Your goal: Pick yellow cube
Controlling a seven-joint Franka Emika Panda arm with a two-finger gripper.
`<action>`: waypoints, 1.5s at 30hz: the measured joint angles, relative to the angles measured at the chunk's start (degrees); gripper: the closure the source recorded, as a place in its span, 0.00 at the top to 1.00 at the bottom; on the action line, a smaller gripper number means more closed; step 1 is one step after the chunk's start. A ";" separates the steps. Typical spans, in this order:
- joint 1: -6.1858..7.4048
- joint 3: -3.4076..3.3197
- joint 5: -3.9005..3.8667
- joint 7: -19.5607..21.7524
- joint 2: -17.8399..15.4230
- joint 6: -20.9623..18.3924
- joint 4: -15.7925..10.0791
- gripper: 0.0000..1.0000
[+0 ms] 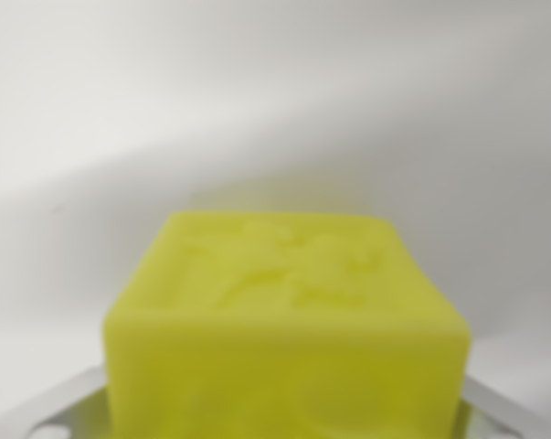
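- At the wrist view's lower left, a pale grey metal finger (pixel 51 412) of the gripper (pixel 284 416) slants up from the corner and meets the left side of the yellow cube (pixel 284 329); a dark slot shows in it near the bottom edge.
- The yellow cube fills the lower middle of the view, very close to the camera and out of focus. Its top face carries a raised, embossed pattern, too blurred to read. Its front face runs down out of the bottom of the picture.
- The cube sits between the two gripper fingers, with each finger right at one of its sides; whether they press on it or only flank it I cannot tell, so the grip itself is uncertain.
- Behind and around the cube lies a plain white bench (pixel 275 110), with a soft grey shadow band across it and a faint yellow tinge just above the cube's far edge.
- At the lower right, the other metal finger (pixel 508 412) slants up from the corner towards the cube's right side, with a slight yellow-green reflection on it beside the cube.
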 joint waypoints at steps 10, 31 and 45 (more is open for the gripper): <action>0.35 -0.08 1.22 -0.90 -5.01 -3.84 -1.19 0.00; 0.60 -0.12 2.11 -1.55 -15.16 -12.62 -2.53 0.00; 0.65 -0.13 2.37 -1.73 -21.42 -18.84 -2.60 0.00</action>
